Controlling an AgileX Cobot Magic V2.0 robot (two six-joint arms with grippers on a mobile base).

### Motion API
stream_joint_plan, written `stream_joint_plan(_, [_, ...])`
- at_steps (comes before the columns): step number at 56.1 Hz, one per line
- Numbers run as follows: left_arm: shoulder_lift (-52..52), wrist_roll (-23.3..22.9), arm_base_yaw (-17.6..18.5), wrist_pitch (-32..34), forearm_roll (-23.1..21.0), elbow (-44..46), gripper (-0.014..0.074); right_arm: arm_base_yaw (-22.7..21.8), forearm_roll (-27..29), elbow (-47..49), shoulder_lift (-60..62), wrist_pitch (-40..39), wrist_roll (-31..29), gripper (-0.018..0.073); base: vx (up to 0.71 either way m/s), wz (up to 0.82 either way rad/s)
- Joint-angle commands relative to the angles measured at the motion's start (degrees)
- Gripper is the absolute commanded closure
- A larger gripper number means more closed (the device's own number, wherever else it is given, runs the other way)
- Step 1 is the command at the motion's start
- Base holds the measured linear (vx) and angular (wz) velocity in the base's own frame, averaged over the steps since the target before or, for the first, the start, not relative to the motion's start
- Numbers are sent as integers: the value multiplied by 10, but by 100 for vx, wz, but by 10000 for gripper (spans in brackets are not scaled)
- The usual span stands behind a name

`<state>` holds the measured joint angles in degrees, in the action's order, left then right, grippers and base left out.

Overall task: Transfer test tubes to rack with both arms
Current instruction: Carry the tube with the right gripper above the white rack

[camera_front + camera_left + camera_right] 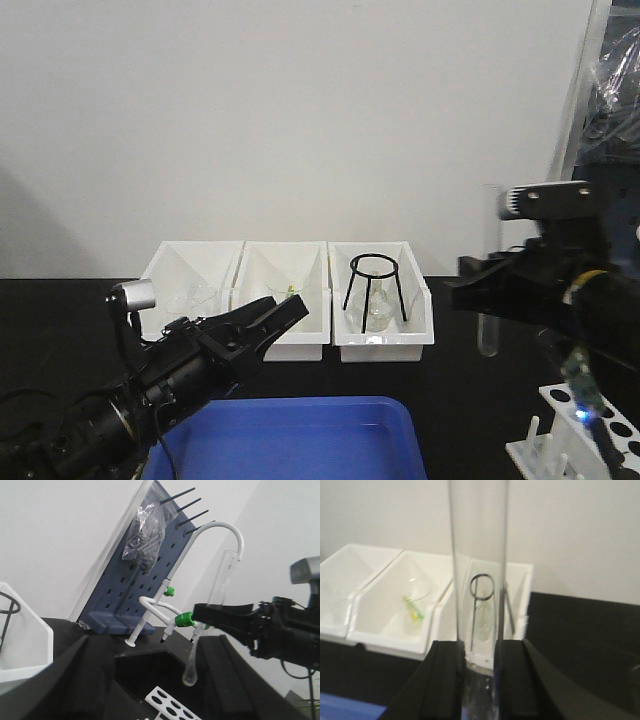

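Carrying one test tube (489,335) toward the rack (585,440) is the step we judge to be in hand. Our right tool (478,288) pinches the tube upright around its middle, with the open mouth above the fingers (445,680) and the round bottom hanging below. In the right wrist view the glass runs straight up between the two black fingers, which press on it from either side.

The tube hangs in the air over the black table (60,300). In the front view it sits up and to the left of the rack, clear of the holes and pegs. The rack stands at the lower right corner, partly behind our right arm, and we cannot tell whether any tubes are in it yet.

Our left tool (275,318) is spread and holds nothing. It appears between the blue tray (300,440) and the white bins (385,350).

The next move, as we see it, calls for bringing the round bottom over a free hole with the tube vertical. We then lower it gently and loosen the grip only once it is seated, since glass knocked on a peg could chip.
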<state>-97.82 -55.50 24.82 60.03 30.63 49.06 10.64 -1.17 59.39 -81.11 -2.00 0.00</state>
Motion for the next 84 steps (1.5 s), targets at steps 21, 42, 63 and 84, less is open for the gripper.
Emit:
stream_joint_plan(21, [26,2,0,-10,-23,15,91,-166,-11,-246,110,-333,32,566,0,0])
stream_joint_plan(42, [26,2,0,-11,-23,15,91,-166,-20,-279,56,-385,29,565,0,0])
stream_joint_plan(63, [26,2,0,-11,-23,15,91,-166,-15,-324,-28,-534,0,566,0,0])
stream_joint_plan(84, [26,2,0,-11,-23,15,91,-166,-18,-324,-86,-567,5,566,0,0])
